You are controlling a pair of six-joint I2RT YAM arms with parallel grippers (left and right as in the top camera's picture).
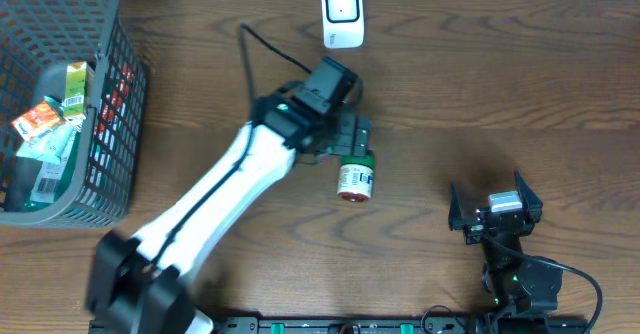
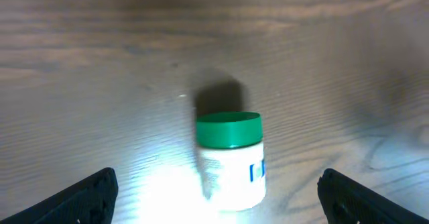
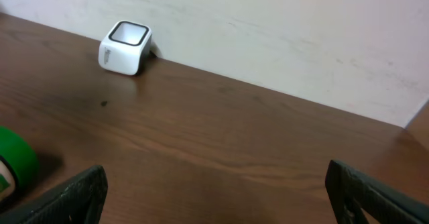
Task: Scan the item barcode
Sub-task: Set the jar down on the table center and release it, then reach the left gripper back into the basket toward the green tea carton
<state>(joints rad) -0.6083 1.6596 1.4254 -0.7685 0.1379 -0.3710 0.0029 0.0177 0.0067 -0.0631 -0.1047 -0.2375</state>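
The wooden table (image 1: 500, 84) fills the overhead view, with a pale wall along its far edge in the right wrist view; at the table's left end stands a grey plastic mesh basket (image 1: 110, 124) holding several packets, among them a green-and-orange carton (image 1: 70, 84) and an orange-and-white wrapper (image 1: 38, 119); what else lies under them cannot be told.

The left arm (image 1: 230, 184), white with black joints, reaches from the near edge diagonally to the middle of the table; the left gripper (image 1: 355, 142) hangs over the jar with its jaws spread wide, and in its wrist view each black finger (image 2: 87, 197) sits well out to the side of the jar, touching nothing.

The right gripper (image 1: 495, 209) is held raised near the table's near right side, well apart from everything else; its jaws are also fully spread and empty, the two fingertips (image 3: 80, 190) at opposite edges of its wrist view with bare wood between.

The white barcode scanner (image 1: 342, 14) stands at the far edge against the wall, its dark window facing up and forward.

The jar (image 1: 354, 179), white with a green lid and a blue-printed label, lies on its side on the wood near the table's centre, lid end toward the left gripper and the scanner, base toward the near edge; it rests just below the open left fingers, and apart from the scanner.
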